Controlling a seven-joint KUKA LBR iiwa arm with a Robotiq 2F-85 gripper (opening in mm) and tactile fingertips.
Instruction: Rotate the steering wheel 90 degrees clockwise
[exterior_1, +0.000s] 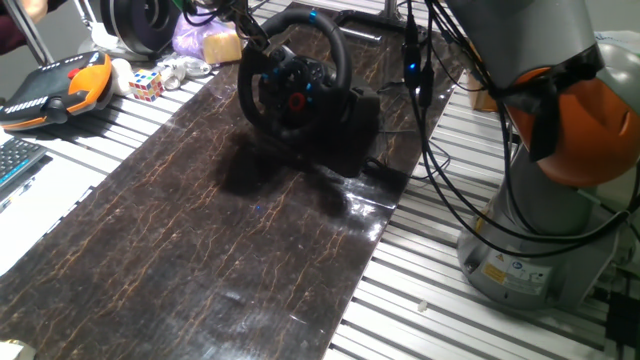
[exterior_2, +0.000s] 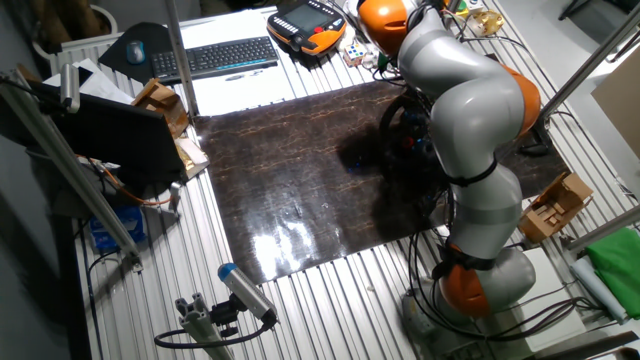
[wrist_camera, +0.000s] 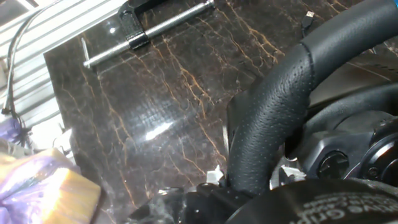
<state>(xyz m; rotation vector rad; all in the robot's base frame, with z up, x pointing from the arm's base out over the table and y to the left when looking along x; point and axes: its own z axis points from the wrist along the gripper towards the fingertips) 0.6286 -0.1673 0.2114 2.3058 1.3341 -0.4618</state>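
Observation:
The black steering wheel (exterior_1: 292, 78) stands on its bulky base at the far end of the dark marbled mat (exterior_1: 200, 250), its hub with the red button (exterior_1: 297, 100) facing front left. My gripper (exterior_1: 252, 40) sits at the rim's upper left and is closing on the rim. In the hand view the thick stitched rim (wrist_camera: 273, 106) fills the right half, with a dark finger (wrist_camera: 231, 127) close against it. In the other fixed view my arm hides most of the wheel (exterior_2: 403, 128).
An orange-black teach pendant (exterior_1: 60, 88), a puzzle cube (exterior_1: 146, 84), a purple bag (exterior_1: 200, 38) and a black spool ring (exterior_1: 140, 25) lie at the back left. Cables (exterior_1: 420, 90) hang right of the wheel. The arm's base (exterior_1: 530, 250) stands right. A metal clamp bar (wrist_camera: 149, 28) lies on the mat.

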